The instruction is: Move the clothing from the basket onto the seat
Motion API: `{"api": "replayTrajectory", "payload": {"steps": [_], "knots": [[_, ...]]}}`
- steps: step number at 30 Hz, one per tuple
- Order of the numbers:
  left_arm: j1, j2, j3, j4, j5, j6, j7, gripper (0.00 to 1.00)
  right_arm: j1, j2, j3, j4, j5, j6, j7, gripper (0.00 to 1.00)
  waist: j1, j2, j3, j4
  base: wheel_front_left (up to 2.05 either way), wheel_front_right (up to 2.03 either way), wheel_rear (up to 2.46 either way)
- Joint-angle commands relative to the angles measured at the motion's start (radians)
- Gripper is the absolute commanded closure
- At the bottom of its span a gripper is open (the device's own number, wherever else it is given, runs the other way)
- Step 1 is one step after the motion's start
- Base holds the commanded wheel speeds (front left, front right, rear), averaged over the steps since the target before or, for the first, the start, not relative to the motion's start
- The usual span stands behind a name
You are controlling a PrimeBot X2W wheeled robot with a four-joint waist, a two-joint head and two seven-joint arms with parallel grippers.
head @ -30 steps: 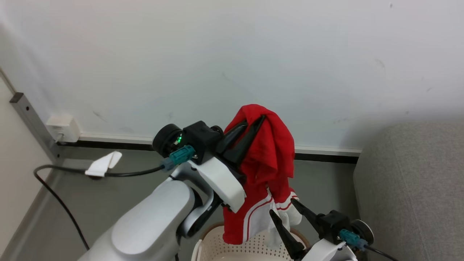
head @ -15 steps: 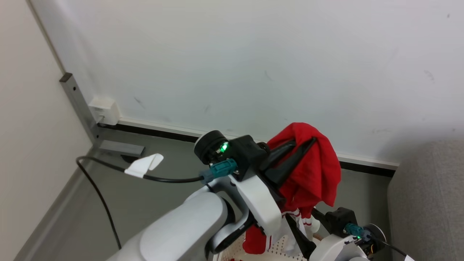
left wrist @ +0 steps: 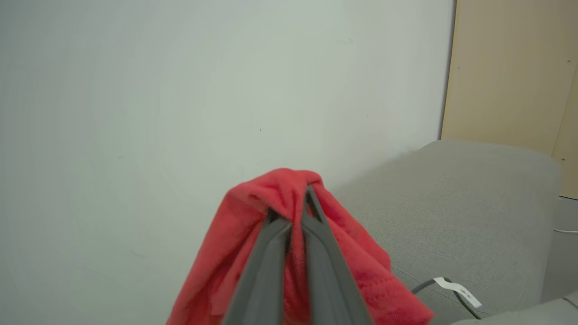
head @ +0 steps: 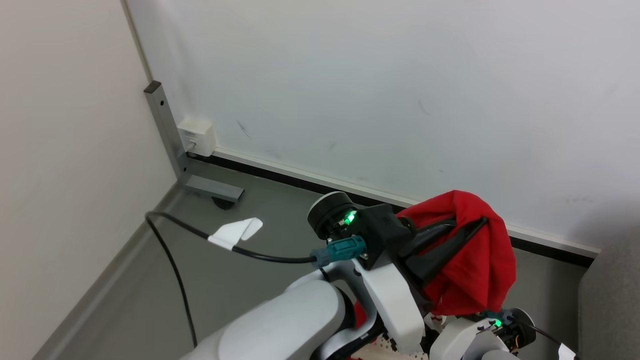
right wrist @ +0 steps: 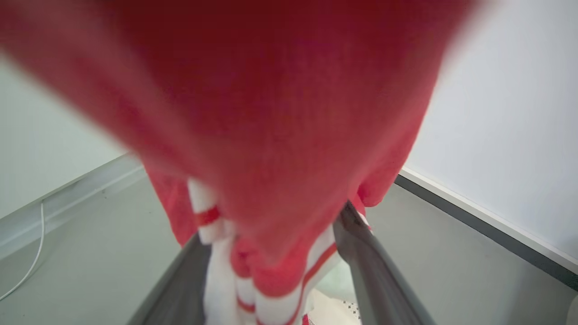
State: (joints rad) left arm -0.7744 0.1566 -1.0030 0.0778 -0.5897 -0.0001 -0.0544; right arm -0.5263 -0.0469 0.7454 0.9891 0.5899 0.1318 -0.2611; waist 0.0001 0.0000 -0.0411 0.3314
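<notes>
My left gripper (head: 477,222) is shut on the clothing (head: 475,270), a bright red garment draped over its fingertips and hanging down from them. In the left wrist view the same gripper (left wrist: 291,214) pinches the fabric (left wrist: 361,266) in front of the white wall. The garment's white-striped lower end (right wrist: 271,253) hangs between the spread fingers of my right gripper (right wrist: 271,225), which is open and touches the cloth loosely. A bit of the cream perforated basket (right wrist: 336,311) shows below it. The grey seat (left wrist: 451,203) lies to the right, its edge (head: 610,300) in the head view.
A white wall with a dark baseboard (head: 300,177) stands close ahead. A metal post with a foot (head: 210,187) and a wall socket (head: 197,137) sit in the left corner. A black cable with a white tag (head: 235,232) trails over the grey floor. A wooden panel (left wrist: 510,72) rises behind the seat.
The head camera has swung, so the corner post and wall slid right in the picture. My left gripper keeps its hold on the garment. The right gripper's fingers are now hidden under the cloth.
</notes>
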Motion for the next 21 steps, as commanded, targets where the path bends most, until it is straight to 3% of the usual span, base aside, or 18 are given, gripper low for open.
{"api": "replayTrajectory", "payload": {"steps": [1, 5, 7, 8, 16, 21], "knots": [[-0.002, -0.003, -0.002, -0.008, -0.011, -0.004, 0.001, 1.00, -0.013, -0.003, 0.003, 0.010, 0.007, -0.002, -0.002, 0.00, -0.0001, 0.0000, -0.001, 0.010, 0.00, 0.00, 0.00], [0.003, 0.000, -0.006, -0.004, -0.018, -0.003, 0.001, 1.00, -0.020, -0.003, 0.011, 0.010, 0.018, -0.002, -0.002, 0.00, -0.0001, 0.0000, -0.005, 0.019, 0.00, 0.00, 0.00], [0.006, 0.003, -0.002, 0.001, -0.020, 0.001, -0.002, 1.00, -0.021, -0.003, 0.014, 0.003, 0.022, -0.002, -0.002, 0.73, -0.0001, 0.0000, -0.006, 0.019, 0.00, 0.00, 0.00], [0.007, 0.005, -0.001, 0.003, -0.021, 0.002, -0.003, 1.00, -0.021, -0.003, 0.016, 0.000, 0.026, -0.002, -0.002, 1.00, -0.0001, 0.0000, -0.007, 0.018, 0.00, 0.00, 0.00], [0.015, 0.027, 0.020, 0.028, -0.029, 0.019, -0.018, 1.00, -0.025, -0.003, 0.007, -0.016, 0.023, -0.002, -0.002, 1.00, -0.0001, 0.0000, -0.010, -0.009, 0.00, 0.00, 0.00], [0.030, 0.056, 0.045, 0.049, -0.038, 0.032, -0.035, 1.00, -0.013, -0.003, -0.054, -0.033, 0.004, -0.002, -0.002, 1.00, -0.0001, 0.0000, -0.009, -0.035, 0.00, 0.00, 0.00]]}}
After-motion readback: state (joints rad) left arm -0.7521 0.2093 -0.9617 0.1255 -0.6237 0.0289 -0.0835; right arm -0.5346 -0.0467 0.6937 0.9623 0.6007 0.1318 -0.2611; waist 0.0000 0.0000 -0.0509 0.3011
